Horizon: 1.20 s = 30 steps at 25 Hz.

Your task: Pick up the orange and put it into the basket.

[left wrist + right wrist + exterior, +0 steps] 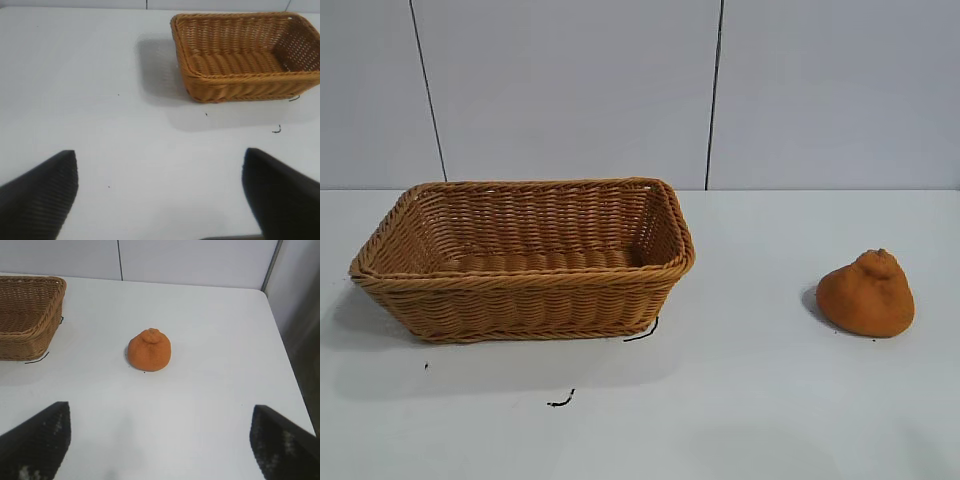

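The orange (866,294) is a lumpy orange-brown fruit with a knob on top, resting on the white table at the right. It also shows in the right wrist view (149,350). The basket (525,283) is an empty tan wicker rectangle at the left, also in the left wrist view (247,82) and at the edge of the right wrist view (27,315). Neither arm appears in the exterior view. My right gripper (161,412) is open and empty, well short of the orange. My left gripper (160,157) is open and empty over bare table, away from the basket.
A small black thread (560,401) lies on the table in front of the basket, and another (642,331) sits at its front right corner. The table's right edge (280,335) is well away from the orange. Grey wall panels stand behind.
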Available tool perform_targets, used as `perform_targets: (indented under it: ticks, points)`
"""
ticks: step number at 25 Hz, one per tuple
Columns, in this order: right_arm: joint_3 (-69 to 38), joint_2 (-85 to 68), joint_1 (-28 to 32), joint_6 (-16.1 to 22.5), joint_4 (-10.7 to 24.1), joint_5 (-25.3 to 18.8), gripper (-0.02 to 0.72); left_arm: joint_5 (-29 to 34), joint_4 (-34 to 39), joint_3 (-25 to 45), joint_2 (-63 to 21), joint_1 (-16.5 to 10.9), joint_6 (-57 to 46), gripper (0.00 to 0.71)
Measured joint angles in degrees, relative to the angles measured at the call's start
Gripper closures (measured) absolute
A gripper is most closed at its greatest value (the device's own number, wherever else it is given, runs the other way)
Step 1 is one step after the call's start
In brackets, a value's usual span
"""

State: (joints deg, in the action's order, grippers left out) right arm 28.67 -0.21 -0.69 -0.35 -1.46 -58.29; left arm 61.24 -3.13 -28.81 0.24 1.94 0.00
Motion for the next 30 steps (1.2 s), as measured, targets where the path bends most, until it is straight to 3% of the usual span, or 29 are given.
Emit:
perform_targets:
  ticks: [11, 22, 30]
  points:
    - [2.2, 7.0, 0.0, 0.4, 0.9, 1.1, 0.008, 0.0, 0.0, 0.0, 0.0, 0.0, 0.0, 0.071]
    - [16.8, 53.9, 0.0, 2.0, 0.4, 4.3, 0.008, 0.0, 0.0, 0.0, 0.0, 0.0, 0.0, 0.071]
    - [38.6, 88.4, 0.0, 2.1, -2.5, 4.5, 0.008, 0.0, 0.0, 0.0, 0.0, 0.0, 0.0, 0.071]
